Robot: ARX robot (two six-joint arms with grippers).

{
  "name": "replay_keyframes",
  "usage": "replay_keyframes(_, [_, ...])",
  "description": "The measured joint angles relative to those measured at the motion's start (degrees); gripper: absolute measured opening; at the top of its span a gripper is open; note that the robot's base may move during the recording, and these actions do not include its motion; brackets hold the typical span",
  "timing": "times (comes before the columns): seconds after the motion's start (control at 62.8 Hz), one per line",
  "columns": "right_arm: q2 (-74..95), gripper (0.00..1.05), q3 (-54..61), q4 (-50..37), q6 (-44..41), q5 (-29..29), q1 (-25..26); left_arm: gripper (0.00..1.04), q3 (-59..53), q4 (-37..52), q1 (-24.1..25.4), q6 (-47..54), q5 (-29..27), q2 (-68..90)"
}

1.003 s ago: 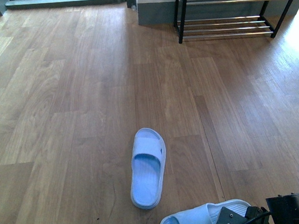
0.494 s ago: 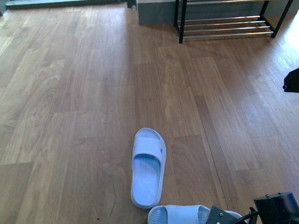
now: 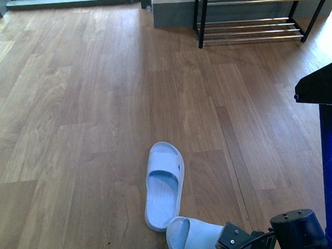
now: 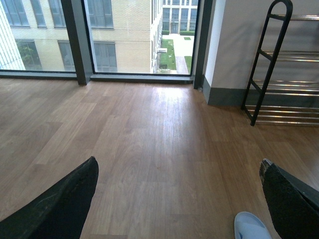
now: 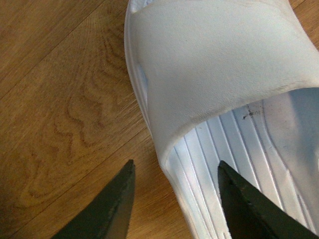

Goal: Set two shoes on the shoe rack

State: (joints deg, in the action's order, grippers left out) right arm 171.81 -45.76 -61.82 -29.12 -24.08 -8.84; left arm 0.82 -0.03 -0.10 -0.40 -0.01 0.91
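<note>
The step in hand looks like the pick-up of the first shoe. The right gripper (image 5: 175, 163) is part open, not yet holding anything. One finger is over the bare floor (image 3: 69, 108) just outside the near slide (image 3: 190, 236). The other is over the ribbed footbed, so the slide's side wall, just behind the strap, sits between them with a gap on each side.

That slide lies at the near edge of the floor, right of centre. Its end is close against the near end of the other slide (image 3: 164, 184); I cannot tell if they touch. The shoe rack (image 3: 249, 23) stands far off at the right, against the wall, well apart from both.

To do this well, the gripper should go lower until the outer finger nearly meets the floor, then close on the side wall where the strap stiffens it. The rubber is soft, so a shallow pinch may fold or slip. Lifting straight up should avoid dragging the neighbouring slide.

The left gripper (image 4: 179, 160) hangs wide open and empty above the floor, facing the window.
</note>
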Motion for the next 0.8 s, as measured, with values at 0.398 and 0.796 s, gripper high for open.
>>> replay_keyframes(0.398, [0.02, 0.71, -1.79, 0.09, 5.42, 2.14, -2.89, 0.95, 0.00, 0.00, 0.00, 0.00, 0.00, 0.00])
replay_keyframes(0.796, [0.94, 0.02, -3.80, 0.20, 8.11, 2.91, -3.43, 0.95, 0.00, 0.00, 0.00, 0.00, 0.00, 0.00])
